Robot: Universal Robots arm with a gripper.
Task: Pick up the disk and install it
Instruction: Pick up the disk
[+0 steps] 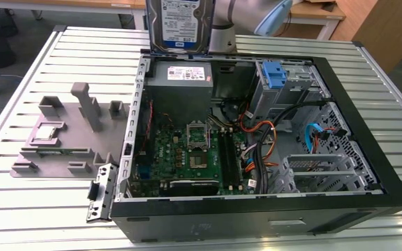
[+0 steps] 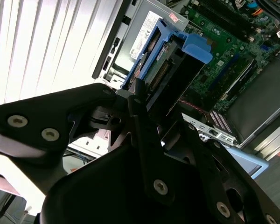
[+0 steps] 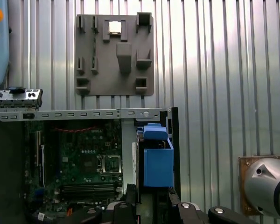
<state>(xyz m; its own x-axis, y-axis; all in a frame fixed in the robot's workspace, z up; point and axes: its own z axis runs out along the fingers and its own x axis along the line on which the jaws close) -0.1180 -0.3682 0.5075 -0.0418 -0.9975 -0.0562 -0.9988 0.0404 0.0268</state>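
Plainly, the gripper (image 2: 143, 95) is clamped tight on the disk (image 1: 178, 23), its fingers (image 2: 140, 116) pressed against the blue carrier in the second wrist view. In the exterior view the disk hangs upright, label toward the camera, at 12 o'clock over the open computer case (image 1: 257, 215), just above the grey power supply (image 1: 180, 89). An upright blue latch (image 1: 274, 76) stands at 1 o'clock inside the case. At 9 o'clock of the case a grey fixture (image 1: 54, 112) lies on the slatted table (image 1: 19, 209).
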